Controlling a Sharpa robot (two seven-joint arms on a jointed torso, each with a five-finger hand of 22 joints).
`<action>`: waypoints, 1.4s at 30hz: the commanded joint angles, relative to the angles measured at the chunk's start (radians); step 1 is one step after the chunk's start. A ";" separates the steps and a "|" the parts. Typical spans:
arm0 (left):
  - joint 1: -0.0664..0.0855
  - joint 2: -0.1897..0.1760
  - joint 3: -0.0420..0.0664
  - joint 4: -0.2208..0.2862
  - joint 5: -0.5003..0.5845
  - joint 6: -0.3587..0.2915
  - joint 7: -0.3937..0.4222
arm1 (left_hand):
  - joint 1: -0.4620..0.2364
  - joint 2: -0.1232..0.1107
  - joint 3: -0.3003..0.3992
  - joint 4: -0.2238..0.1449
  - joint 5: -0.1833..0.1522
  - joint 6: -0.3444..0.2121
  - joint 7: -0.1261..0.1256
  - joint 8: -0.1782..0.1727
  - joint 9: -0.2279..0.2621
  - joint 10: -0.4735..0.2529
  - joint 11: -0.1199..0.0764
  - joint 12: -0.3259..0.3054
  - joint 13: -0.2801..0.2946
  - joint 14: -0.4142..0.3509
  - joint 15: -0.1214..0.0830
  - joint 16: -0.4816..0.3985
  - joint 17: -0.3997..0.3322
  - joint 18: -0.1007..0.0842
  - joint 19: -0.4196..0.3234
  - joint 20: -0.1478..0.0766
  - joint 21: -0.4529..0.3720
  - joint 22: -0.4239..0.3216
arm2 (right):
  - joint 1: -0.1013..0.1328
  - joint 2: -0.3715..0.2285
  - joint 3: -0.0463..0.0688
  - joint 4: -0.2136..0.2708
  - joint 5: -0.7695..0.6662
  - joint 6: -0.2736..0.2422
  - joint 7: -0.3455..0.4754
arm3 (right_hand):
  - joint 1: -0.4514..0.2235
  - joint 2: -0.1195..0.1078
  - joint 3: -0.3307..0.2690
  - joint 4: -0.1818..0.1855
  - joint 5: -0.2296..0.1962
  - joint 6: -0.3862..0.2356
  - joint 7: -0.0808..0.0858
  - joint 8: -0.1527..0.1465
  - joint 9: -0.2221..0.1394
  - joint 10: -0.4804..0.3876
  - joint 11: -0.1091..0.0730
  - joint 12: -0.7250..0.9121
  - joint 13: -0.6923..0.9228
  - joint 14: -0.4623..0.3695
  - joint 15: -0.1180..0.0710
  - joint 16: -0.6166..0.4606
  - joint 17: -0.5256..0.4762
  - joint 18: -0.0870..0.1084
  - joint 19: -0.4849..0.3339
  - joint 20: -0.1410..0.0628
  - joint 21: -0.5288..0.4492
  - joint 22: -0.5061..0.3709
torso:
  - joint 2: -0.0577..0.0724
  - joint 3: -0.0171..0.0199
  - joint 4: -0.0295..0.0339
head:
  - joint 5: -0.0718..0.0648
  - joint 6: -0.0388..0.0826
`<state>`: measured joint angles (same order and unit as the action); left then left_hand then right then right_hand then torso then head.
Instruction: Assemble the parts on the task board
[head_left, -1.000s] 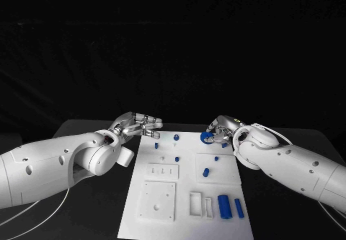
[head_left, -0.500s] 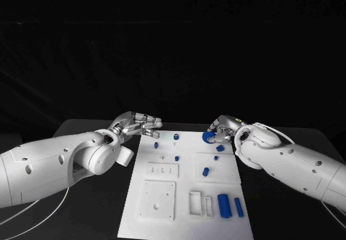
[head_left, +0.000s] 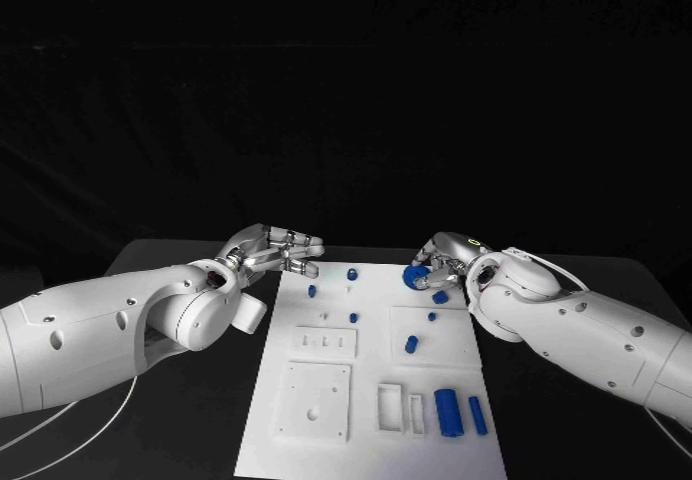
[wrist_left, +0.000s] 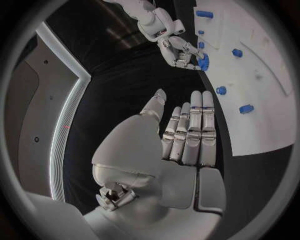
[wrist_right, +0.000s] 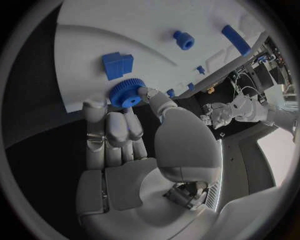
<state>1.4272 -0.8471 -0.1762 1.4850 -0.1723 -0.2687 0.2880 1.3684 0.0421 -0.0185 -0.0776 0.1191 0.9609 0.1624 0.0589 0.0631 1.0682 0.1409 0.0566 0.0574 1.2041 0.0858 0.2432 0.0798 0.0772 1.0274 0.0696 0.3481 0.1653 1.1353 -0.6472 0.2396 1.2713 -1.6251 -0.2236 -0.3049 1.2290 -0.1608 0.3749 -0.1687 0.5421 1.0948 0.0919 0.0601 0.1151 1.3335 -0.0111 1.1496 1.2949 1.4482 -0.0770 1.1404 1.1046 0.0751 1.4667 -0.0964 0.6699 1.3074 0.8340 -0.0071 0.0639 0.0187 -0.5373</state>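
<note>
The white task board (head_left: 372, 372) lies in the middle of the black table. My right hand (head_left: 441, 260) hovers over the board's far right corner and pinches a blue gear (head_left: 415, 273) between thumb and fingers. The right wrist view shows the gear (wrist_right: 127, 93) at the fingertips, just off the board, near a blue block (wrist_right: 117, 64). My left hand (head_left: 274, 249) floats beside the board's far left corner. Its fingers (wrist_left: 190, 131) lie straight side by side and hold nothing.
Several blue parts sit on the board: a peg (head_left: 353, 273), small studs (head_left: 312, 291) (head_left: 353, 317) (head_left: 431, 317), a short cylinder (head_left: 411, 344), and two bars (head_left: 447, 412) (head_left: 477, 414) near the front right. White recessed blocks (head_left: 316, 401) occupy the front left.
My right hand has stayed in place with the gear still pinched. The left hand has stayed where it was.
</note>
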 joint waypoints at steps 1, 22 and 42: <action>0.002 0.001 0.000 0.001 -0.003 0.013 0.005 | 0.000 0.002 -0.001 -0.008 0.005 -0.004 0.000 0.003 0.001 -0.008 -0.001 0.004 0.002 -0.007 0.002 -0.005 -0.002 -0.002 -0.006 0.001 0.003 -0.001 | -0.006 -0.003 -0.003 0.024 -0.075 -0.027 -0.016 | -0.012 0.000 0.005 0.001 -0.017 0.012 -0.001 0.003 0.001 0.005 -0.005 0.007 0.002 0.003 -0.005 0.006 0.001 0.010 0.050 -0.007 0.010 0.077 | 0.000 -0.0001 0.0000 | 0.000 0.000; 0.002 0.001 0.001 0.003 -0.003 0.008 0.006 | 0.000 0.002 -0.001 -0.008 0.005 -0.004 0.000 0.003 0.001 -0.008 -0.001 0.004 0.002 -0.007 0.002 -0.005 -0.002 -0.002 -0.006 0.001 0.003 -0.001 | -0.004 0.028 -0.003 0.167 -0.181 -0.104 -0.050 | -0.003 -0.019 0.038 0.025 -0.050 0.023 -0.004 0.003 -0.002 0.010 -0.008 0.006 0.005 0.003 -0.007 0.005 0.002 0.008 0.050 -0.009 0.033 0.080 | 0.000 -0.0027 0.0012 | 0.007 0.011; 0.002 0.019 0.001 -0.007 -0.003 0.003 0.010 | -0.001 0.003 -0.001 -0.008 0.004 -0.004 0.000 0.003 0.001 -0.008 -0.001 0.004 0.002 -0.009 0.003 -0.006 -0.002 -0.002 -0.009 0.002 0.008 -0.005 | 0.003 0.195 -0.074 0.046 -0.203 -0.122 -0.013 | -0.001 -0.022 0.033 0.028 -0.049 0.011 -0.002 0.002 -0.006 0.008 -0.006 0.003 0.005 0.003 -0.006 0.001 -0.003 0.009 0.050 -0.009 0.031 0.079 | 0.005 -0.0034 0.0076 | 0.013 0.006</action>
<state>1.4272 -0.8312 -0.1757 1.4774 -0.1727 -0.2695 0.2882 1.3684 0.0422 -0.0213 -0.0805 0.1191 0.9609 0.1625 0.0589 0.0631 1.0682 0.1409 0.0566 0.0574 1.2003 0.0896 0.2432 0.0789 0.0771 1.0239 0.0732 0.3558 0.1614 1.1377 -0.4567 0.1666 1.3238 -1.8057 -0.3361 -0.3377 1.2291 -0.1715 0.4088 -0.1421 0.4956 1.1105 0.0897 0.0581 0.1103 1.3404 -0.0179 1.1532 1.2988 1.4512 -0.0800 1.1403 1.1032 0.0751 1.4667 -0.0964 0.6979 1.3073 0.8379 -0.0098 0.0699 0.0312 -0.5298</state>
